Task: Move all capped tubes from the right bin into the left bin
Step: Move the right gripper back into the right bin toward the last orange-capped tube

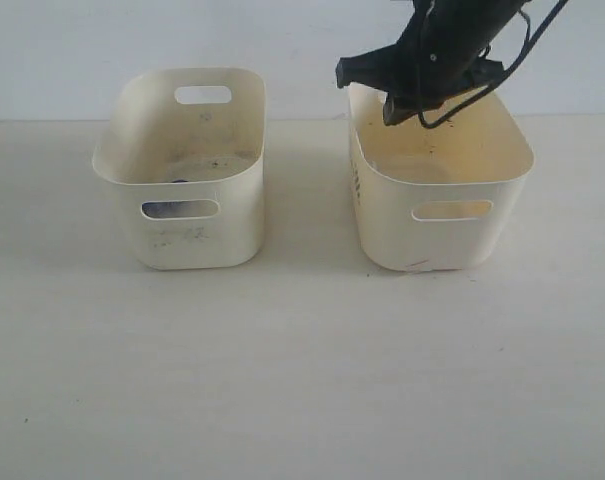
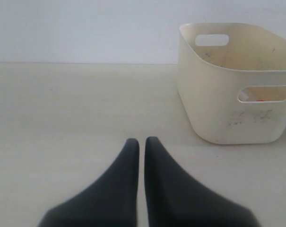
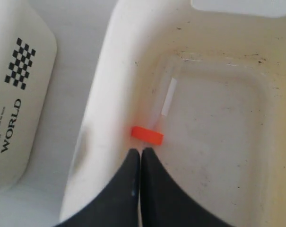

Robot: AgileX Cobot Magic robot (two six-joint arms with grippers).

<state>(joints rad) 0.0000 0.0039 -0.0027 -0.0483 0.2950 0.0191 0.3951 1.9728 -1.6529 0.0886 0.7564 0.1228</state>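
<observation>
Over the right bin [image 1: 452, 245] the right gripper [image 3: 141, 151] is held shut and empty, well above a capped tube [image 3: 167, 99] lying on that bin's floor; unless opened first, the tube could be pushed aside or pinned.

I am looking at two cream bins. The left bin [image 1: 180, 170] is showing paler, with grey smudges and dark specks. Its side is wearing a black-and-white checker patch [image 3: 20, 64] and black letters [image 3: 9, 125]. The right bin [image 1: 442, 190] is looking yellowish inside, with small dark slits [image 1: 358, 185] on one wall. In it I am seeing a clear tube [image 3: 159, 111] with an orange-red cap [image 3: 146, 134] and a white strip [image 3: 169, 97]. The left gripper [image 2: 142, 142] and right gripper [image 3: 141, 152] are both showing black. The table [image 1: 302, 380] is looking pale beige, and the wall [image 1: 62, 50] is looking pale blue-white.
</observation>
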